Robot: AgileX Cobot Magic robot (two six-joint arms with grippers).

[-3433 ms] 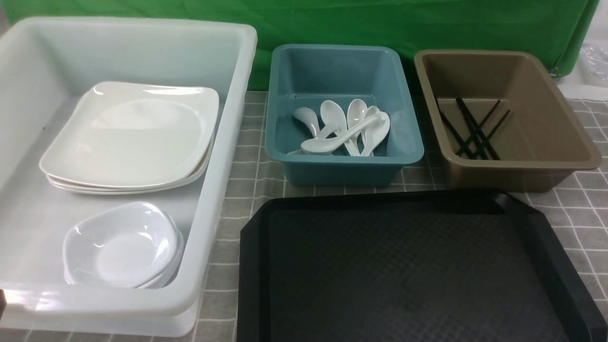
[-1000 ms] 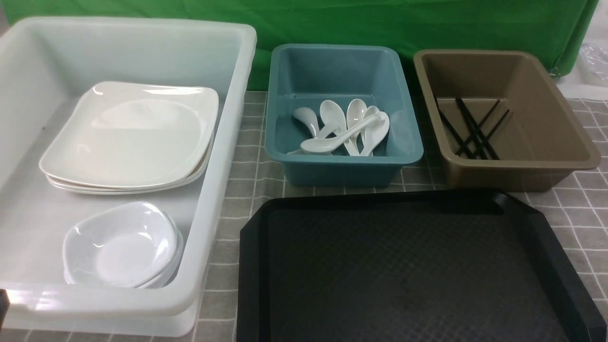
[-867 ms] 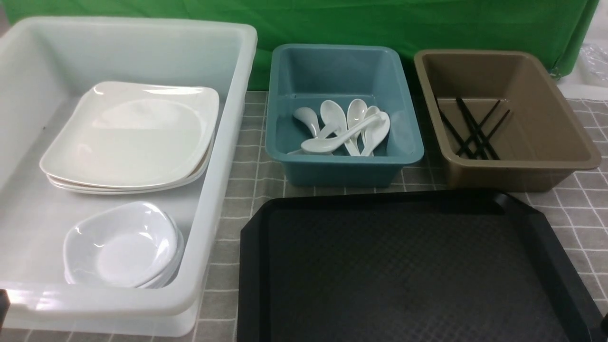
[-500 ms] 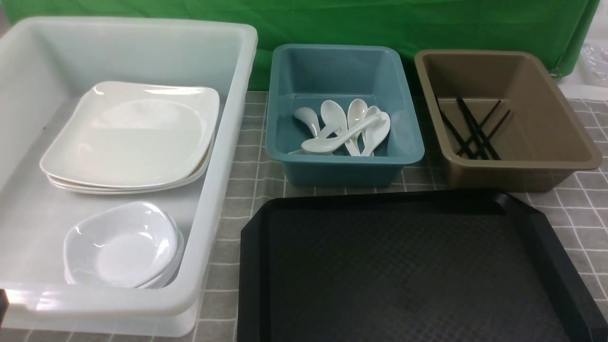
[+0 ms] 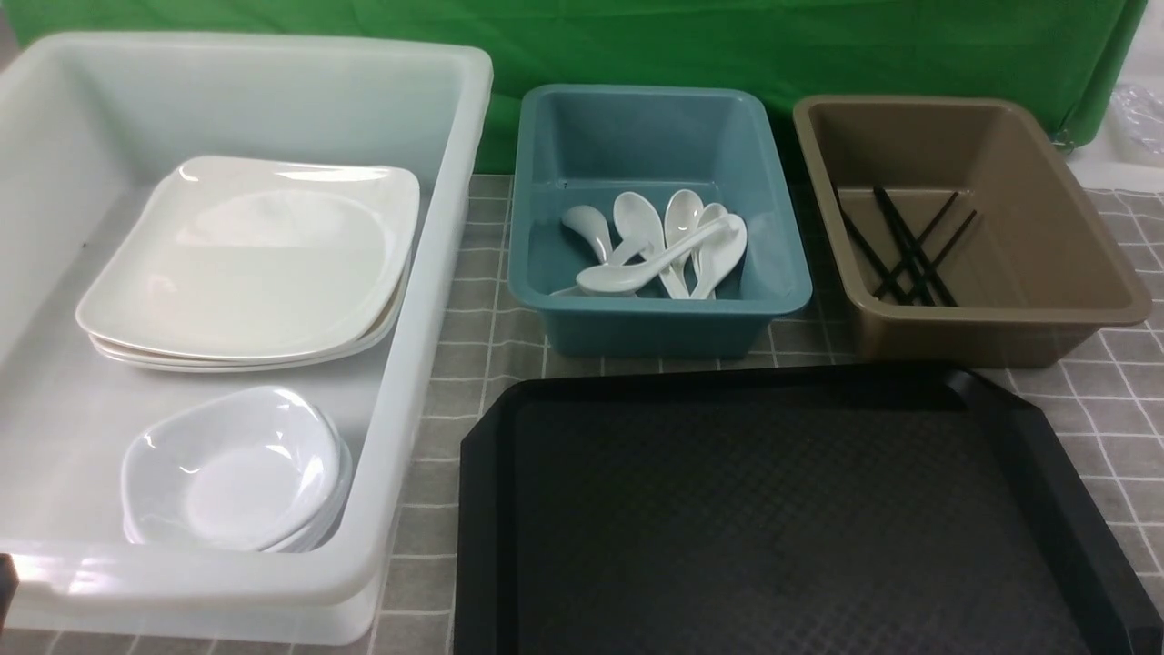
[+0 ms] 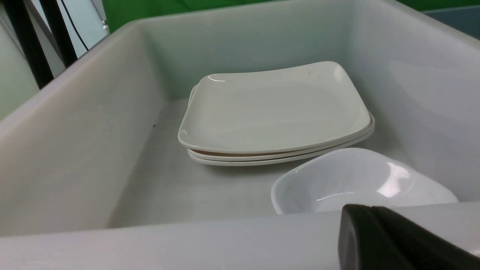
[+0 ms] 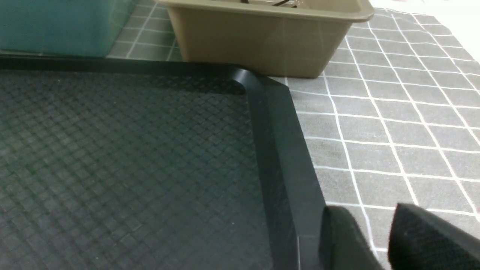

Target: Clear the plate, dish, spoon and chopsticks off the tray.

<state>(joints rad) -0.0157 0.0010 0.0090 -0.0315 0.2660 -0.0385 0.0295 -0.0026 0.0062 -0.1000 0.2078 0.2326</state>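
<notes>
The black tray (image 5: 773, 518) lies at the front with nothing on it, and its textured floor (image 7: 112, 150) fills the left half of the right wrist view. A stack of white plates (image 5: 245, 259) (image 6: 273, 108) and a stack of small dishes (image 5: 232, 464) (image 6: 356, 180) sit in the white tub (image 5: 427, 300). Several spoons (image 5: 655, 255) lie in the blue tub (image 5: 782, 300). Several black chopsticks (image 5: 905, 246) lie in the brown tub (image 5: 1000, 318). My left gripper (image 6: 369, 207) is shut and empty, just outside the white tub's near wall. My right gripper (image 7: 369, 210) is open and empty over the cloth beside the tray's right rim.
The three tubs stand in a row behind and left of the tray on a grey checked cloth (image 5: 473, 364). A green backdrop (image 5: 727, 45) closes off the back. Bare cloth (image 7: 393, 123) shows to the right of the tray.
</notes>
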